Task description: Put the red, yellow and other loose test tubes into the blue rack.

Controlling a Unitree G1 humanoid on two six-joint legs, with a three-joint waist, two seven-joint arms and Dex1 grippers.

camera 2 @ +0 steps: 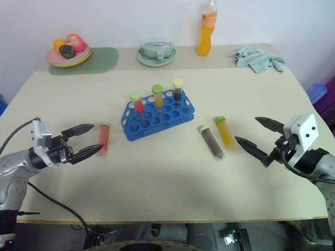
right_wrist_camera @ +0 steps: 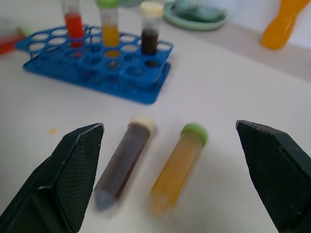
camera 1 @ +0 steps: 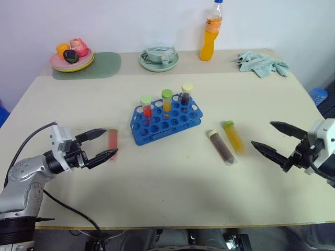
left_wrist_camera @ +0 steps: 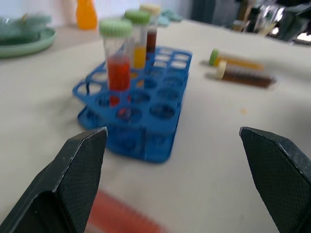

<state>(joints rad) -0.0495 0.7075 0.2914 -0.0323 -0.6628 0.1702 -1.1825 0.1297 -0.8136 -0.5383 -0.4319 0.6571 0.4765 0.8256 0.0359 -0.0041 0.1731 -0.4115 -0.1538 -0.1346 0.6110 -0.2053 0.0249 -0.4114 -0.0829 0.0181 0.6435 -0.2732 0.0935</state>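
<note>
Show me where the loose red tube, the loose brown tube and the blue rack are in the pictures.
loose red tube [camera 1: 112, 138], left eye view, middle of its body.
loose brown tube [camera 1: 222, 148], left eye view, middle of its body.
blue rack [camera 1: 157, 125], left eye view, top plate between the holes.

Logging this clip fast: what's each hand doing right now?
Left hand: open, empty, at the loose red tube.
Right hand: open, empty, near the yellow tube.

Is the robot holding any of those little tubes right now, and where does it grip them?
No. Both the left gripper and right gripper are open and hold nothing.
</note>
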